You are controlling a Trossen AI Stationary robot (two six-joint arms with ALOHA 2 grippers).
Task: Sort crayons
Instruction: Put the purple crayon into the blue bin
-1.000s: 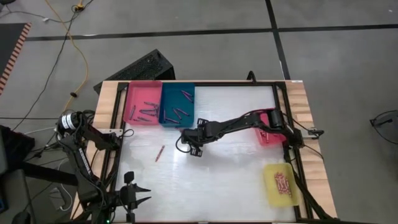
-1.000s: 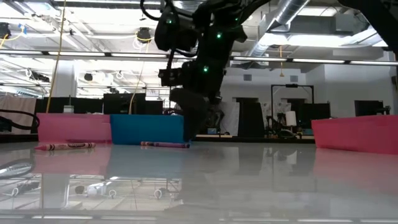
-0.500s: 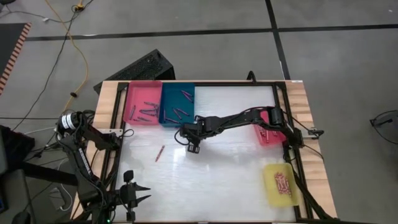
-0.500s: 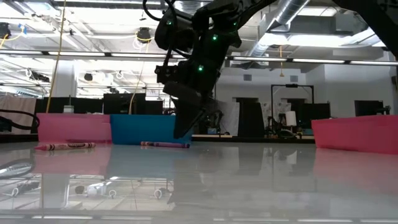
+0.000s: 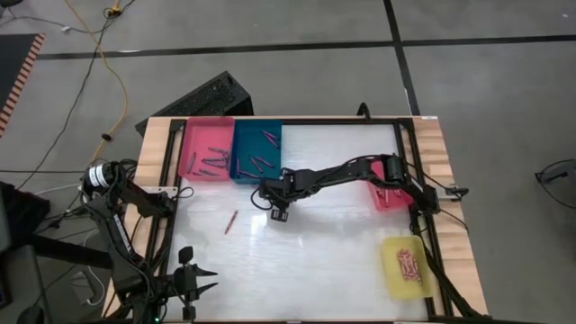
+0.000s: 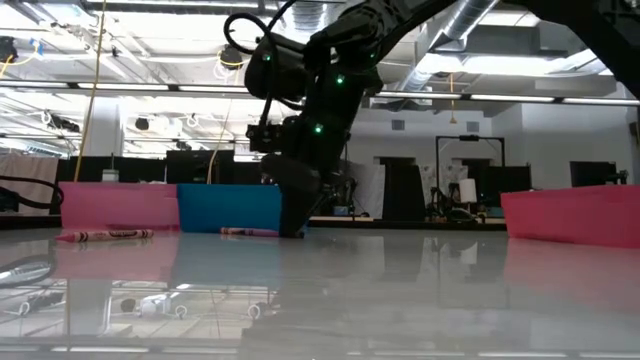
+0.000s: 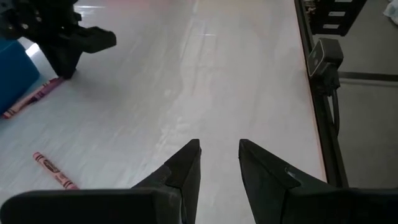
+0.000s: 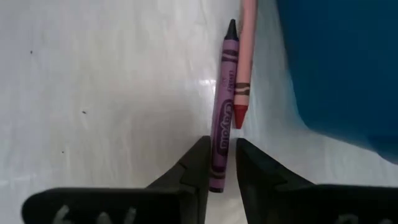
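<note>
Right gripper point(image 8: 217, 163): fingers parted by a narrow gap, lowered to the table surface, one on each side of the lower end of a purple crayon point(image 8: 223, 106). Whether the fingers press on it cannot be told.

Purple crayon: lying flat on the white table point(image 5: 333, 243), just in front of the blue tray point(image 5: 256, 151), dark tip pointing away from the gripper.

Red crayon point(image 8: 244, 62): lying alongside the purple one, touching or nearly so, between it and the blue tray wall.

Second loose red crayon point(image 5: 231, 221): flat on the table, well apart from the right gripper, nearer the left arm's side.

Blue tray: holds several purple crayons.

Pink tray point(image 5: 205, 149): touching the blue tray's side, holds several crayons.

Second pink tray point(image 5: 389, 197): at the table's right edge, partly under the right arm.

Yellow tray point(image 5: 407, 266): near right corner, holds a bundle of red crayons.

Left gripper point(image 7: 219, 160): waiting at the near-left edge of the table, fingers slightly apart, nothing between them.
</note>
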